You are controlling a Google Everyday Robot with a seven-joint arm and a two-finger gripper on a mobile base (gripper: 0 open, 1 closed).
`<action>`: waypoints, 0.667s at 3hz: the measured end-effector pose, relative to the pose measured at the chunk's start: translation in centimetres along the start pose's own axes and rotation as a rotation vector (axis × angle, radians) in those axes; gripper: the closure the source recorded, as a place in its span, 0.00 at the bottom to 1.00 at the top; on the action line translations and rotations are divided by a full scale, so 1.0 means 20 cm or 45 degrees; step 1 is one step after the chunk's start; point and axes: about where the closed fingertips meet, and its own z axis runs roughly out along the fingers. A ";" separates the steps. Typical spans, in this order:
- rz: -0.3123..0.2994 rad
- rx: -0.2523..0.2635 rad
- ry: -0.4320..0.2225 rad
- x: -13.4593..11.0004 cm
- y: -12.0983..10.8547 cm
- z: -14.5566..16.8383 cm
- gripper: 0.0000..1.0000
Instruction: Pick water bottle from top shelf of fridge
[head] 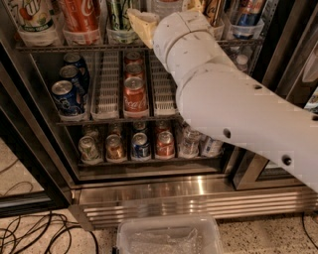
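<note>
My white arm [223,104] reaches up from the lower right into the open fridge [189,198]. My gripper [164,15] is at the top shelf [59,47], its tan parts showing beside the wrist at the frame's top edge. The base of a clear bottle, likely the water bottle [166,4], shows just above the wrist, close against the gripper. Most of it is cut off by the frame. Soda cans sit in translucent cup holders [35,34] to the left on the same rack.
The middle rack holds blue cans [67,96] and red cola cans [135,94] in white lane trays. The lower rack holds several cans and small bottles [191,141]. A clear plastic bin [169,235] and cables [30,233] lie on the floor. A black door frame [278,49] stands at the right.
</note>
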 end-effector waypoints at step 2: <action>0.017 0.041 0.023 0.05 -0.07 0.02 0.28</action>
